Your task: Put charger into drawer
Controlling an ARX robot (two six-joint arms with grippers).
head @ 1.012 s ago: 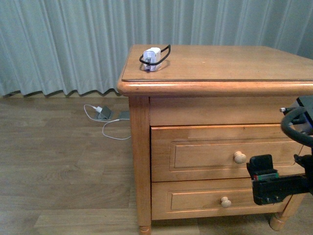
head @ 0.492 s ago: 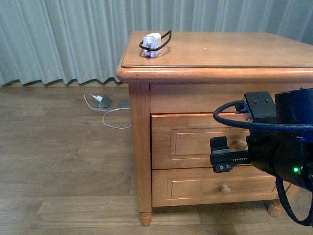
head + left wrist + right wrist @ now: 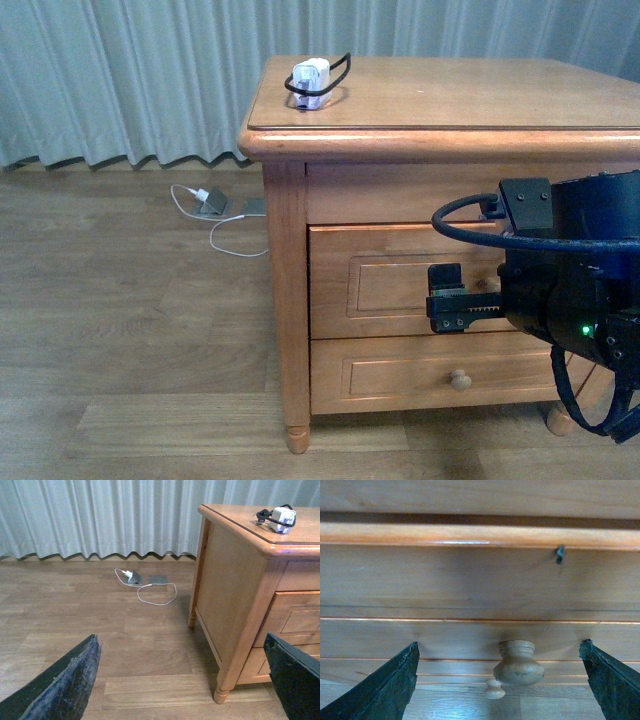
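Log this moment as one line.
right gripper: open, facing knob | left gripper: open, empty | charger: on cabinet top | drawer: shut

I counted one table (image 3: 450, 140) with two drawers: the drawer (image 3: 370, 290) on top and a lower drawer (image 3: 380, 372). Two knobs showed in the right wrist view, one near knob (image 3: 518, 662) and one far knob (image 3: 494, 689). I made out two table legs (image 3: 220, 692) in the left wrist view. There was one charger (image 3: 311, 80). On the floor (image 3: 120, 330) lay one white plug (image 3: 203, 194) and one white cable (image 3: 156, 603). I had two pincers, the left pincer (image 3: 180, 642) and the right pincer (image 3: 499, 647), with two fingers each.
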